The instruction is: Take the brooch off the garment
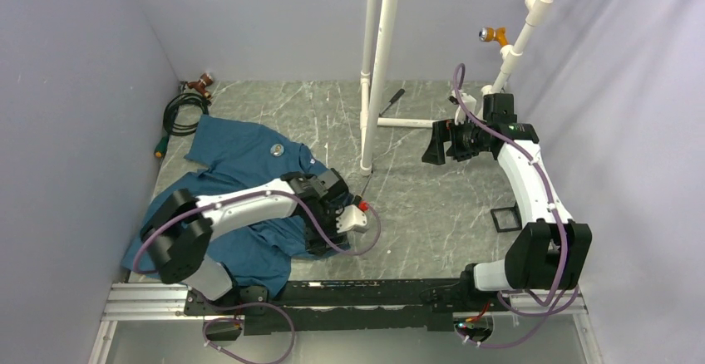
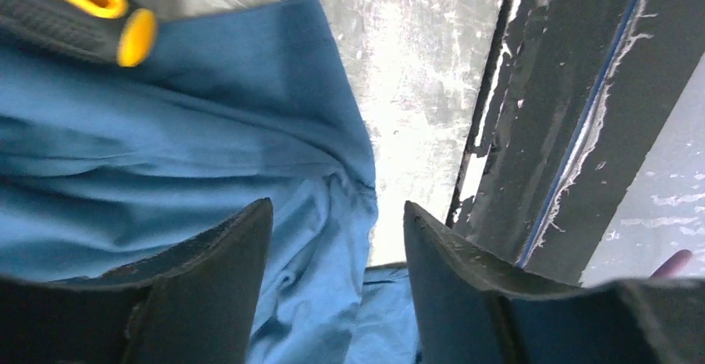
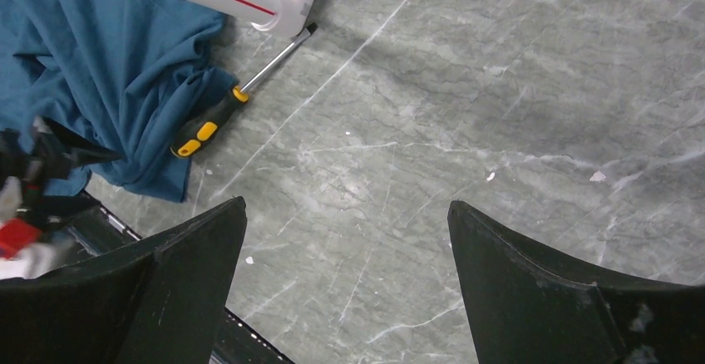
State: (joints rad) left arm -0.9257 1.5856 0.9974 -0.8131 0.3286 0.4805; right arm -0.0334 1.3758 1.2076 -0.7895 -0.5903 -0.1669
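1. The left gripper (image 2: 337,214) has its jaws apart with nothing clamped between them; its dark, wedge-shaped fingers (image 2: 208,289) look scuffed and matte
2. Directly below that gap lies the garment (image 1: 237,152), soft teal-blue cloth bunched into folds, with a stitched hem edge running beside the fingers
3. A screwdriver (image 3: 208,127) lies at the garment's edge: ribbed black-and-yellow handle touching the cloth, thin metal shaft pointing toward the base of a white pipe (image 1: 378,65)
4. Just beyond the cloth on the near side is the black rail (image 2: 565,90), its paint chipped and scratched
5. The brooch (image 1: 277,150), a small round pale disc, sits on the far part of the garment, a short way beyond the left gripper, with cloth between them
6. The right gripper (image 3: 347,206) hangs with its jaws spread wide and holds nothing, above bare table (image 1: 432,206), a grey surface veined like marble
7. The upright white pipes stand between the two grippers, smooth and round with joint fittings
8. A coiled black cable (image 1: 181,113) lies in the far left corner, near the garment's sleeve
9. A small black square frame (image 1: 505,217) lies flat on the table beside the right arm
10. Pale lilac walls close in the table on three sides
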